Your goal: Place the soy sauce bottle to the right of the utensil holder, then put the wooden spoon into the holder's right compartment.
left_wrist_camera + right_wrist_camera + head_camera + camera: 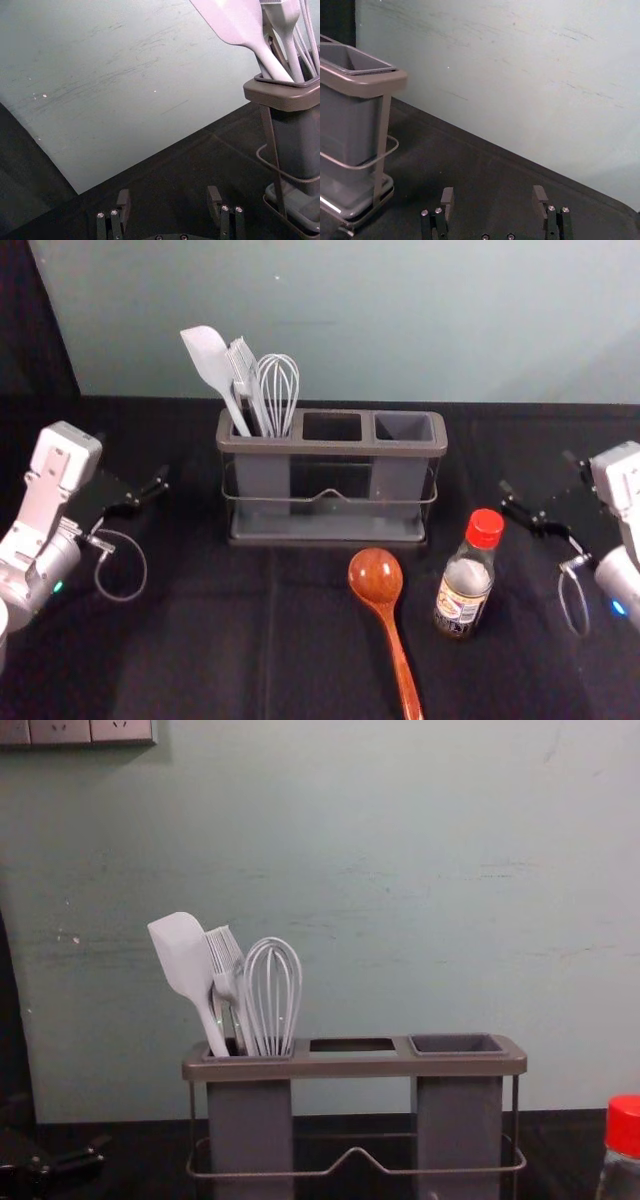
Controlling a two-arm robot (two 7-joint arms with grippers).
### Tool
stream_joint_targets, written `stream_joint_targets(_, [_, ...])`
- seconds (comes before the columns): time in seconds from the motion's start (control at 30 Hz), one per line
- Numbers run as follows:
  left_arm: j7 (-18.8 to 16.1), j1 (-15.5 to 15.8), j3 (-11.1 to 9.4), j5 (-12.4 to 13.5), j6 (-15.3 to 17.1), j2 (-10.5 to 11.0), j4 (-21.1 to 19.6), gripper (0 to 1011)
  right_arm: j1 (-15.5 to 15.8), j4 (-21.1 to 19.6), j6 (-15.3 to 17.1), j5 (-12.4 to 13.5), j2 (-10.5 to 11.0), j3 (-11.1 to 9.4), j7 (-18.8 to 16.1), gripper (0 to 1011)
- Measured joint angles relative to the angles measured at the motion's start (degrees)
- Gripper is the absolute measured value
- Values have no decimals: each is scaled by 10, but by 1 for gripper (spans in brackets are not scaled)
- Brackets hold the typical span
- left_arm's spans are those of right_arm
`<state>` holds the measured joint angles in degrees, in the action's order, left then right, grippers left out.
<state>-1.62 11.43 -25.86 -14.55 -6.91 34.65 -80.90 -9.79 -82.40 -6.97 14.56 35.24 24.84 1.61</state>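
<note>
Glossy brown wooden spoon (396,645) is lying nearest; red-capped clear soy sauce bottle (465,585), likely slick, is best being gripped mid-body. Black left claw (169,196), right claw (493,194) being held open, either side.

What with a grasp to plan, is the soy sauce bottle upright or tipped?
Upright: the soy sauce bottle stands on dark cloth, its red cap on top in head and chest views.

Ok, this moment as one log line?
left end effector open, left of boxy grey utensil holder | right end effector open, right of it | red-capped glass bottle standing right of brown wooden spoon
</note>
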Motion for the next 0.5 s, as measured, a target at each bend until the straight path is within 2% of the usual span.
stream_joint_targets(0.5, [0, 0, 0, 0, 0, 0, 0, 1005, 96, -88, -26, 21, 38, -52, -16, 1003])
